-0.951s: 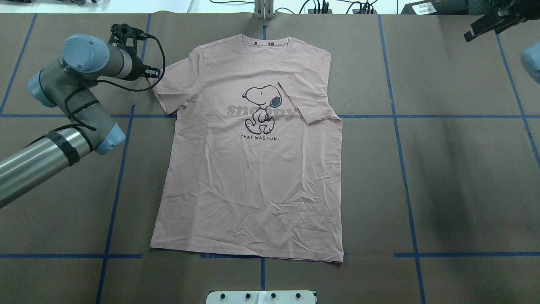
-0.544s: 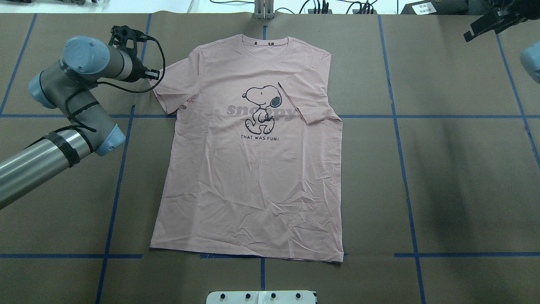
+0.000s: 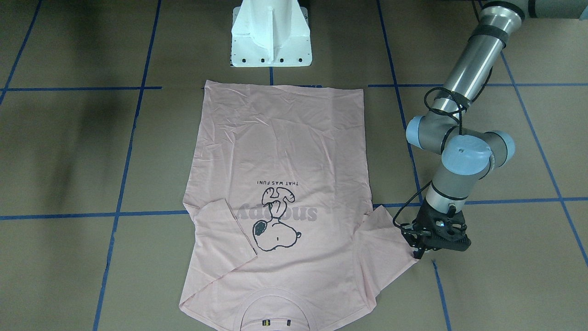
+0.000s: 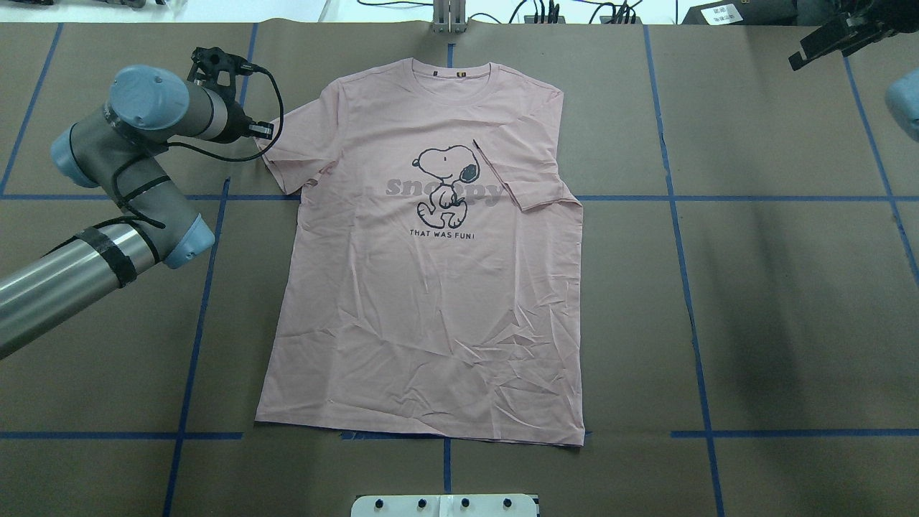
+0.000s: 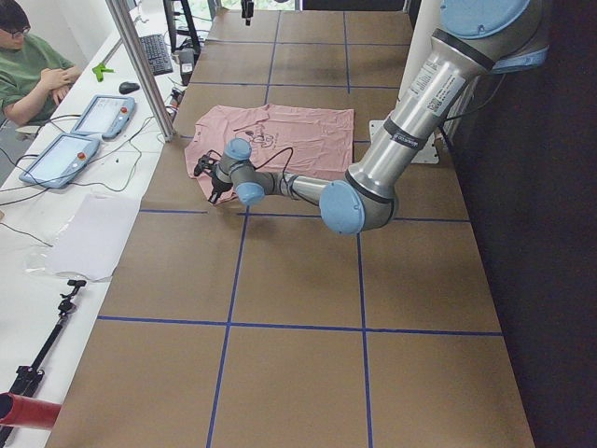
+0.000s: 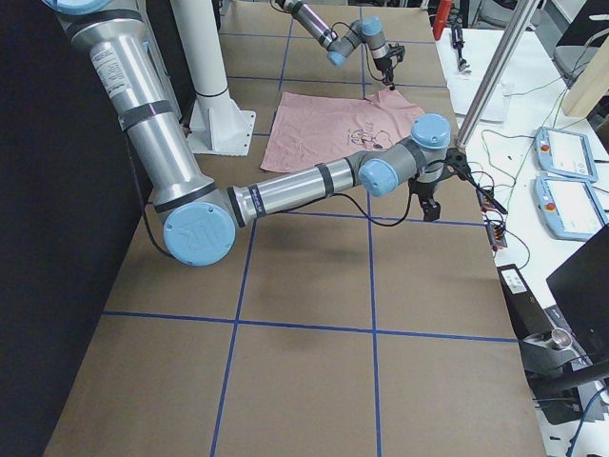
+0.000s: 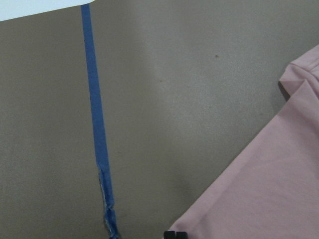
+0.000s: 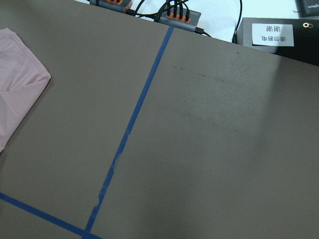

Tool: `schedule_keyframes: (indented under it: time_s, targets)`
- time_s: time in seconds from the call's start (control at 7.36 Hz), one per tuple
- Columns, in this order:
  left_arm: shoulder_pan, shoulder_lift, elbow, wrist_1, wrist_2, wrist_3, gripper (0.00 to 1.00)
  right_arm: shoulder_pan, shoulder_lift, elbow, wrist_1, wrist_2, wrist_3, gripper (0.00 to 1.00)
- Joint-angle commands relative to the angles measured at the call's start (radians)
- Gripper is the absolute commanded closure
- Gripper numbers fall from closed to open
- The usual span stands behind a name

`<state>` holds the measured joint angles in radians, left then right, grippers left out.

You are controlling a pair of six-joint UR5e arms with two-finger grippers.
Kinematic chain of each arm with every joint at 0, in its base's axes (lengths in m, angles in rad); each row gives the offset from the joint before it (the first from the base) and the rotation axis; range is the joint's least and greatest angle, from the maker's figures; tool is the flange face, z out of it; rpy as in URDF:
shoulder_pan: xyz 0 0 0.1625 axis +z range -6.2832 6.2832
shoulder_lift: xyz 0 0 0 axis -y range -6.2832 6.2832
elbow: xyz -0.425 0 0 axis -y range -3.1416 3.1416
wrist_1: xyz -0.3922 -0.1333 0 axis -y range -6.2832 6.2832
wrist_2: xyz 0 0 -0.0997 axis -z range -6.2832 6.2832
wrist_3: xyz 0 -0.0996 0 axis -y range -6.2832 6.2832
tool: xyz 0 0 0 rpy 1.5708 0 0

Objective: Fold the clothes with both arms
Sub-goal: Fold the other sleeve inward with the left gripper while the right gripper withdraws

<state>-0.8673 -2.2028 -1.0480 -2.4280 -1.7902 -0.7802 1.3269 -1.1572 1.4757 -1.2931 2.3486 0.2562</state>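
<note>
Overhead exterior: T-shirt (image 4: 431,287) lengthwise, collar far.

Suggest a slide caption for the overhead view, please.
Pink Snoopy T-shirt lies print-up, one sleeve folded in; left pincer beside the other sleeve.

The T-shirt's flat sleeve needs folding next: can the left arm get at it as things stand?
Probably yes. The left end effector sits right at the hem of the sleeve. The sleeve lies spread on the bare table, with nothing on top of it or in the way.
</note>
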Motion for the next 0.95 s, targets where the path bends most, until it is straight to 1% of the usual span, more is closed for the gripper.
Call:
schedule_keyframes:
  time_s: [0.0,0.14,0.27,0.41,0.54,0.68,0.82]
  targets:
    - [-0.009,-0.012,-0.076,0.070,-0.093,-0.008,1.00,0.000,-0.001,0.000,0.000,-0.002,0.000,0.00]
    - [-0.009,-0.050,-0.128,0.175,-0.097,-0.013,1.00,0.000,-0.001,0.000,0.000,-0.002,0.002,0.00]
    - [-0.007,-0.098,-0.168,0.276,-0.097,-0.066,1.00,0.000,-0.001,0.000,0.000,-0.002,0.002,0.00]
    - [0.013,-0.165,-0.162,0.317,-0.094,-0.193,1.00,0.000,-0.001,0.002,0.000,-0.002,0.005,0.00]
    - [0.066,-0.210,-0.143,0.337,-0.089,-0.252,1.00,0.000,-0.001,0.002,0.000,-0.002,0.005,0.00]
    - [0.086,-0.274,-0.086,0.348,-0.086,-0.298,1.00,0.000,-0.001,0.000,0.000,-0.003,0.008,0.00]
    - [0.103,-0.300,-0.060,0.349,-0.084,-0.318,1.00,0.000,0.001,0.002,0.000,-0.006,0.009,0.00]
